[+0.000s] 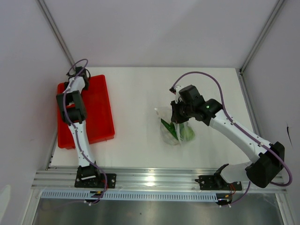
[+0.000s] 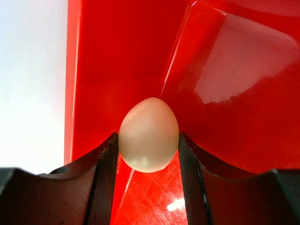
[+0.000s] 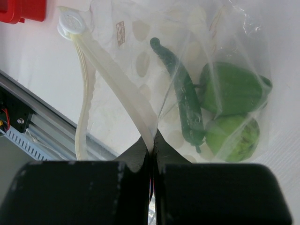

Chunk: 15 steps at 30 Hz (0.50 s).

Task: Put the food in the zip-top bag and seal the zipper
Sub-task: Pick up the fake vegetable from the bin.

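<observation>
top view: the left tool (image 1: 77, 76) is down over the far end of the tray (image 1: 101, 115), at the left of the counter (image 1: 136, 93). the right tool (image 1: 180, 114) is at the bag (image 1: 169, 133), which sits mid-counter, well apart from the tray, with green food showing inside.

left wrist: the tool's two pads press either side of the peach egg (image 2: 149, 133), so it is clenched on it, close to the tray's inner wall. whether the egg has left the tray floor, i cannot tell.

right wrist: this tool (image 3: 152, 146) is pinched tight on the bag's mouth edge, where the zipper (image 3: 112, 79) runs up and away from the jaws. a pepper (image 3: 185, 101) and a green ball (image 3: 233, 136) already lie in the bag, touching each other.

what could go wrong, as i judge it: the peach egg is smooth and rounded, so it could squirt out of the pads on the carry across the counter. the bag is held at one point only, so the mouth may sag shut and the egg would bounce off. thin film can also slide out of the pinch, or a tug could tip the food out.
</observation>
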Each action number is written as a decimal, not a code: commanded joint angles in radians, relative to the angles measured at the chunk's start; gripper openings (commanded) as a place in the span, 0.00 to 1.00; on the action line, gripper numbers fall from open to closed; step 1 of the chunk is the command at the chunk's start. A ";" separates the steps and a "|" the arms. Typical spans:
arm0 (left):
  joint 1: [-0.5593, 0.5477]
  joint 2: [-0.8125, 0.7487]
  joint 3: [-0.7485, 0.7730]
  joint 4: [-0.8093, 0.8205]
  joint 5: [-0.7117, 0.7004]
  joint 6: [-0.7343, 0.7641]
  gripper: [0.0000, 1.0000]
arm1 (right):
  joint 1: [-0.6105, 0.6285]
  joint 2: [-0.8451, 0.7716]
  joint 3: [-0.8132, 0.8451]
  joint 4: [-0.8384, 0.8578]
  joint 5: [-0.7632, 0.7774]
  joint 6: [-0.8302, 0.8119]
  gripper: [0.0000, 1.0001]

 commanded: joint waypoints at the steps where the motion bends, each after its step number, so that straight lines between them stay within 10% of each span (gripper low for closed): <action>1: 0.012 -0.047 -0.008 -0.003 0.028 -0.043 0.41 | 0.007 -0.025 0.005 0.030 0.002 -0.007 0.00; 15: -0.014 -0.121 -0.028 -0.018 -0.018 -0.077 0.18 | 0.010 -0.028 -0.019 0.048 -0.004 0.008 0.00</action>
